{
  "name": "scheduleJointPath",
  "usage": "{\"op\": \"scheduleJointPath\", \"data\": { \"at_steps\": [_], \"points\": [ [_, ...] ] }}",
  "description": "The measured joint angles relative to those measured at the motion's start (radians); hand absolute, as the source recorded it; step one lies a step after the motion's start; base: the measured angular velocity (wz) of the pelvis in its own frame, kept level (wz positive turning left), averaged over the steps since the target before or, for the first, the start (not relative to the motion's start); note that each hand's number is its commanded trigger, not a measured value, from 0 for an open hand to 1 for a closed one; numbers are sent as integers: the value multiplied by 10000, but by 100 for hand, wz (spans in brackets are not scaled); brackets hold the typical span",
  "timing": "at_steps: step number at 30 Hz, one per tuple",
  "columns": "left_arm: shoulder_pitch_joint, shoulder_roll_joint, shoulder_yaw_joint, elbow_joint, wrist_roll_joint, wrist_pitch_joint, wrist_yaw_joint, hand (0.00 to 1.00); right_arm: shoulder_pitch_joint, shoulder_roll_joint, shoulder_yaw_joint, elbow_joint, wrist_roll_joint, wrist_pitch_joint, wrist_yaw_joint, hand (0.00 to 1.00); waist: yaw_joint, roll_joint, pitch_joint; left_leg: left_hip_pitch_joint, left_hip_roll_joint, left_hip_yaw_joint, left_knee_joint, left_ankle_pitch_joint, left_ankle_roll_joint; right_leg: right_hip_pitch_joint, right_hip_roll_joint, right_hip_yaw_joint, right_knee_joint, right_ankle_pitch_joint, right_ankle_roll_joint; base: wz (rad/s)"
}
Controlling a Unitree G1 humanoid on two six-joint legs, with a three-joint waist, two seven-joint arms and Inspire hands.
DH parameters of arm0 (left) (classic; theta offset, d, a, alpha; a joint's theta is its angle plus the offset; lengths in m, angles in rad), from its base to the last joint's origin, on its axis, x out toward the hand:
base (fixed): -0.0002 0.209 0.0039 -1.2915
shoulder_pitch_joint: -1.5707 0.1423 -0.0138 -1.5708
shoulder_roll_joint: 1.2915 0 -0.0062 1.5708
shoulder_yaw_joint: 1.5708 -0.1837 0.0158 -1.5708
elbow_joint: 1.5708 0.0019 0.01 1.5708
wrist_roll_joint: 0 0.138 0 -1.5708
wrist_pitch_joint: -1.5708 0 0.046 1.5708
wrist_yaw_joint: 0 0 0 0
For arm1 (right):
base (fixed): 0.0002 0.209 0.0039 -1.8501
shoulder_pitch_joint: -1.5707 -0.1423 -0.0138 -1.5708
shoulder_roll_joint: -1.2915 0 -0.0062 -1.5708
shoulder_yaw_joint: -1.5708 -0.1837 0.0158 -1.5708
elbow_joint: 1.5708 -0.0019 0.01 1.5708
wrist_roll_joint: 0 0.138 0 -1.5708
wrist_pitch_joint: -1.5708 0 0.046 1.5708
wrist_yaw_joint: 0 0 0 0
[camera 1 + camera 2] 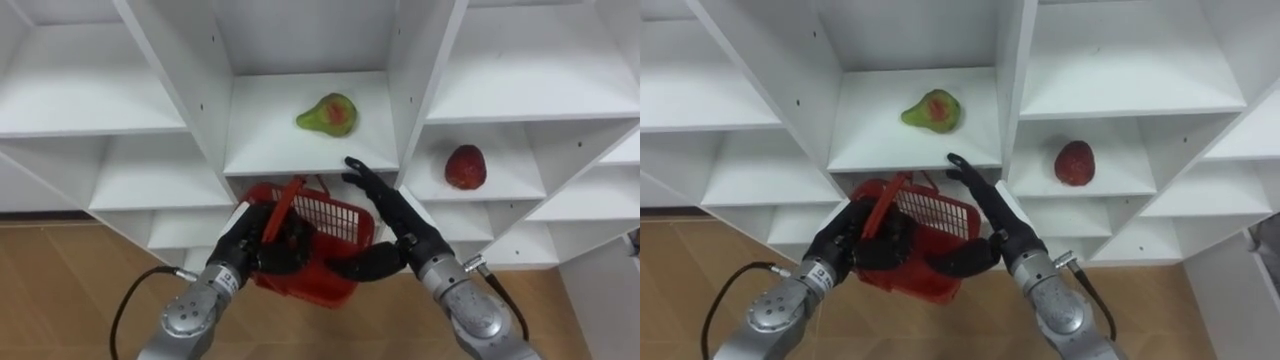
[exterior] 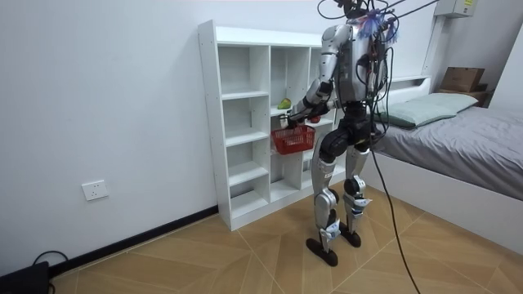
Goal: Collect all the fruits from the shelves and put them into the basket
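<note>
A: While the left hand (image 1: pixel 252 248) grips the red basket (image 1: pixel 338 215) (fingers curled round its handle), which step do we log?

B: Reach for the first fruit, by my reading. Both fruits lie in the closet (image 1: pixel 190 60). The green fruit (image 1: pixel 328 114) is in the middle compartment, toward its right. The red fruit (image 1: pixel 465 166) is in the compartment to the right, on a slightly lower shelf.

A: Right hand (image 1: pixel 403 232)?

B: Spread wide, holding nothing. The fingers are straight and point far-left, with the tips at the front edge of the green fruit's shelf (image 1: pixel 270 150). The thumb is splayed leftward across the basket's near-right corner. The hand is near the fruit but apart from it.

A: Basket position?

B: Just below that shelf's front edge, under the green fruit's compartment. In the room view the robot stands upright, facing the closet, close in.

A: What does the next move call for?

B: Judgement only. The right hand must rise over the shelf edge, go farther in and close round the green fruit. The fruit looks rounded and lopsided, so a nudge may roll it. Then it comes back down into the basket, held level. The red fruit comes after.
</note>
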Motion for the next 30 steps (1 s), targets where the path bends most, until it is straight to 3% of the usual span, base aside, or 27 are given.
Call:
{"op": "scheduleJointPath", "data": {
  "at_steps": [10, 14, 16, 22, 30],
  "points": [
    [459, 48, 382, 580, 6, -6, 49, 100, 102, -209, -62, -367, -735, 20, -37, 0, 32, -24, 13, -6, 12, 2, -134, 18, -32, -22, 51, -14, -80, -2, -2, 0],
    [522, 53, 410, 761, 156, -6, 28, 100, 144, -266, -53, -764, -739, 386, 32, 0, 18, -48, 24, -1, 6, 10, -170, 18, -32, -20, 48, -11, -103, -2, -2, 0],
    [532, 103, 422, 1087, 447, -4, 37, 100, 170, -288, -38, -984, -737, 612, 110, 0, 11, -115, 15, 14, 9, 25, -172, 19, -32, 3, 60, 7, -135, -1, -2, 0],
    [716, 347, 550, 1625, 456, -2, 104, 100, 400, -687, 11, -1812, -775, 785, 447, 0, 21, -361, 33, 14, 12, 25, -195, 19, -34, 10, 82, 24, -170, 0, -2, 0],
    [866, 360, 611, 1699, 465, -2, 214, 100, 783, -941, 2, -2866, -1135, 964, 770, 0, 77, -548, 11, 26, 16, 15, -219, 18, -36, 13, 84, -3, -169, 2, -3, 0]
  ]
}}
